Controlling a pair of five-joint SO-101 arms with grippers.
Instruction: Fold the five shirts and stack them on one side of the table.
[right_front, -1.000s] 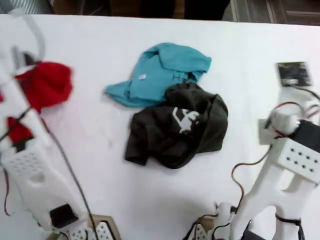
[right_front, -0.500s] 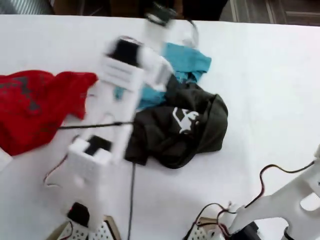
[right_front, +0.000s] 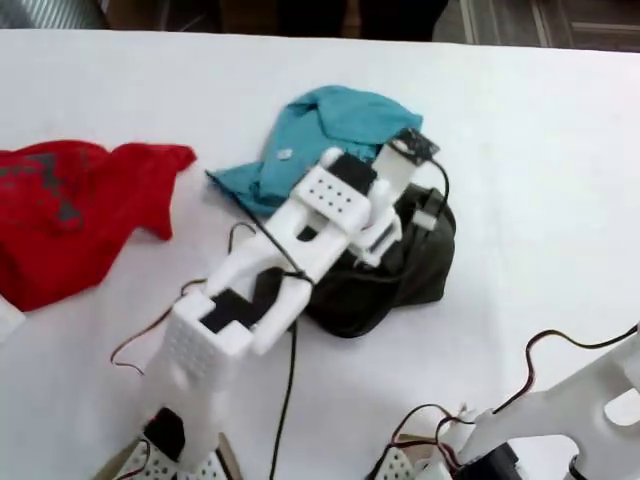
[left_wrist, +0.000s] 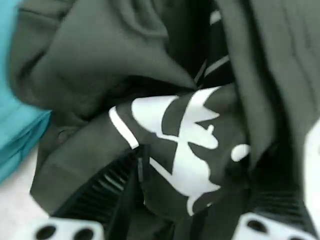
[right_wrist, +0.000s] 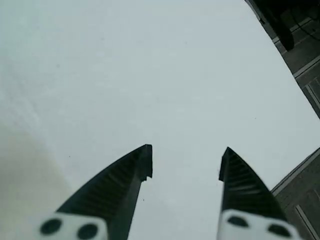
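A crumpled dark shirt (right_front: 412, 275) with a white print lies at the table's middle, overlapping a teal shirt (right_front: 330, 125) behind it. My left gripper (right_front: 388, 238) is down on the dark shirt, open, with the printed fabric (left_wrist: 185, 150) bunched between its fingers (left_wrist: 120, 195). The teal shirt's edge (left_wrist: 15, 125) shows beside the dark cloth. A red shirt (right_front: 70, 215) lies loosely spread at the far left. My right gripper (right_wrist: 186, 152) hangs open over bare white table (right_wrist: 125, 65), holding nothing; its arm (right_front: 570, 410) is at the front right corner.
The table's right half (right_front: 540, 200) is bare white surface. A table edge with floor (right_wrist: 300, 75) beyond runs close to my right gripper. Cables (right_front: 285, 380) trail from the left arm across the front of the table.
My left arm let go of the red shirt at the far left, swung right and came down on the dark shirt. The right arm drew back towards the front right corner.
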